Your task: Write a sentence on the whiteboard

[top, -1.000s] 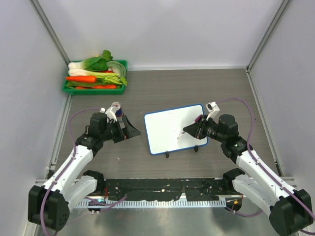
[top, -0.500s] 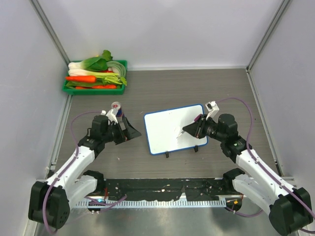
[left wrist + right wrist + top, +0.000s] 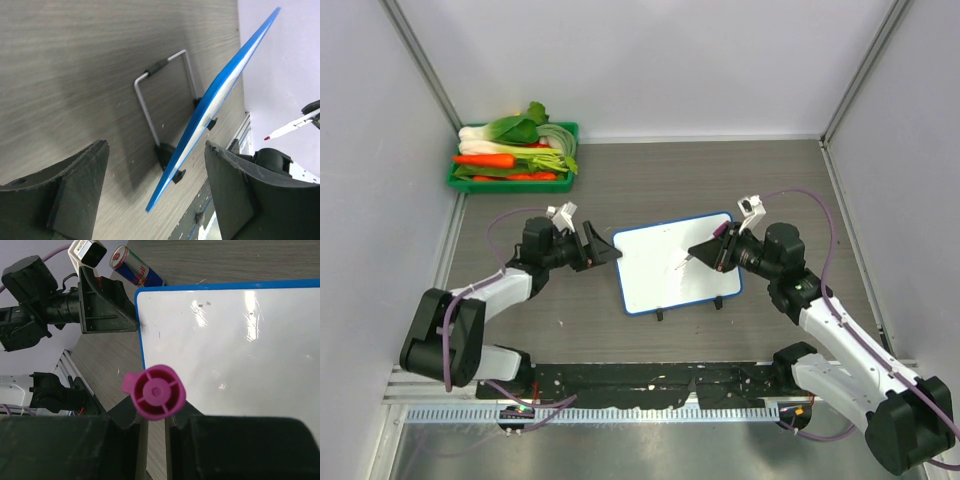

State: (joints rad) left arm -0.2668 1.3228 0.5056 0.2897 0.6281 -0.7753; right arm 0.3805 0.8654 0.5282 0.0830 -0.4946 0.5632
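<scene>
Over the last second the left gripper [image 3: 603, 248] has been carried from beside the can [image 3: 135, 271] across to the left edge of the whiteboard [image 3: 655, 270]. It is now held wide open there. In the left wrist view the blue rim is seen edge-on between the two spread fingers [image 3: 75, 190], and neither is seen to touch it. The right gripper [image 3: 708, 250] has been raised a little and is clenched on the marker [image 3: 154, 392]. The marker's coloured tip is seen from the left wrist to hang apart from the board's face. The whiteboard stands tilted on its wire stand [image 3: 160, 95] in the middle of the table [image 3: 770, 180], between the two arms. Its face is blank except for a few faint specks near the top, so no sentence has been written yet. The shift is judged to be a bracing move, with the edge about to be steadied so that pen pressure does not push the board away.
</scene>
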